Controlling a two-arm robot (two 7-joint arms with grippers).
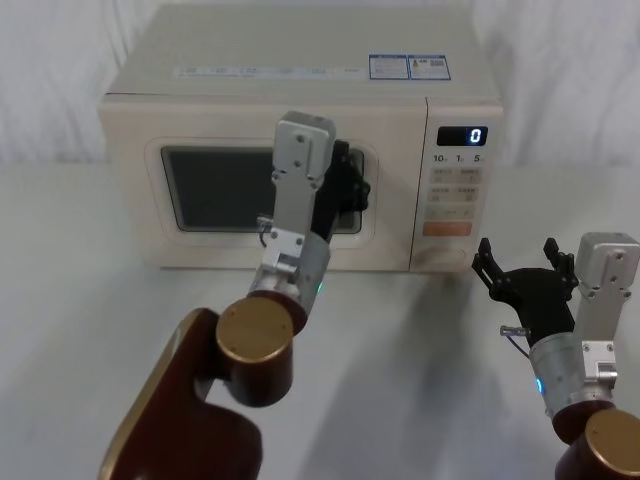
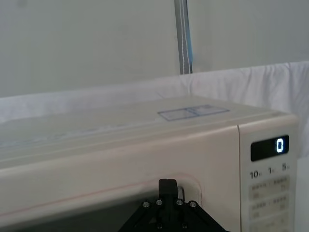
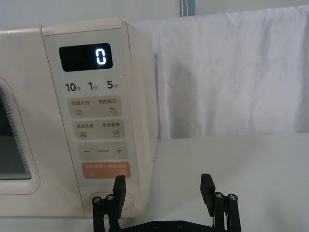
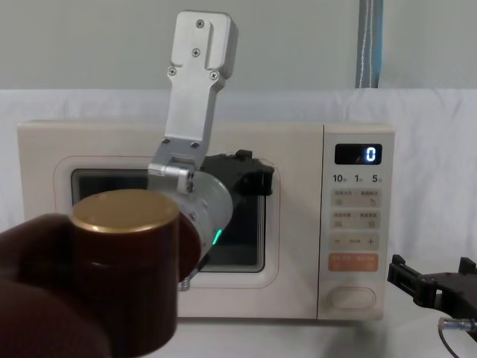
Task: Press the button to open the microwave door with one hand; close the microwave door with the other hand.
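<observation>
the wide cream microwave door with its dark rounded window (image 1: 215, 190) sat flush and closed on the cream microwave (image 1: 300, 90), display reading 0. the left black claw gripper on its round silver-grey wrist (image 1: 352, 187) was up against the window's right part; can't tell how its fingers stood. the right black claw gripper trailing a thin grey cable (image 1: 522, 265) hung spread wide, holding nothing, just right of the panel. the large cream oval push button (image 4: 350, 297) was at the panel bottom, under the orange rectangular key (image 4: 353, 262), untouched.

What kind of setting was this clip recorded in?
Probably a staged lab test bench, not a home kitchen: a cream microwave stands alone on a white-draped table, with pale curtain backdrop behind.
</observation>
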